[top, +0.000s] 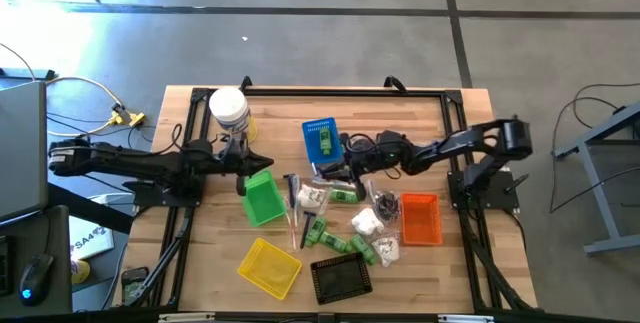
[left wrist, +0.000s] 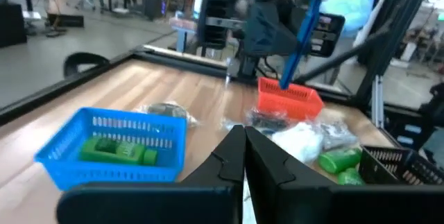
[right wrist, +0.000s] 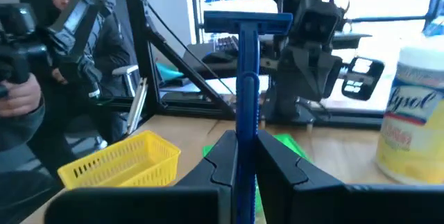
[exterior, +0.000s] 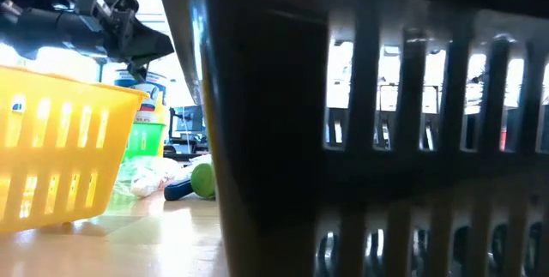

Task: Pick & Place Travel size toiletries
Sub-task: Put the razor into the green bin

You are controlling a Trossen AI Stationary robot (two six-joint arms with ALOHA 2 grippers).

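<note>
Right gripper (right wrist: 239, 156): clamped on the blue razor (right wrist: 248, 78), handle upright, lifted just beside the blue basket (top: 321, 138), probably for carrying.
Left gripper (left wrist: 244, 156): fingers together, empty, moving by the green basket (top: 264, 199).

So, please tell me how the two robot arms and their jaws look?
Both arms are dark, nearly black, built of slim jointed segments. The left arm and the right arm each have loose black cables near the wrist. The left gripper and the right gripper end in matte black, angular, wedge-shaped jaws. No markings show.
</note>
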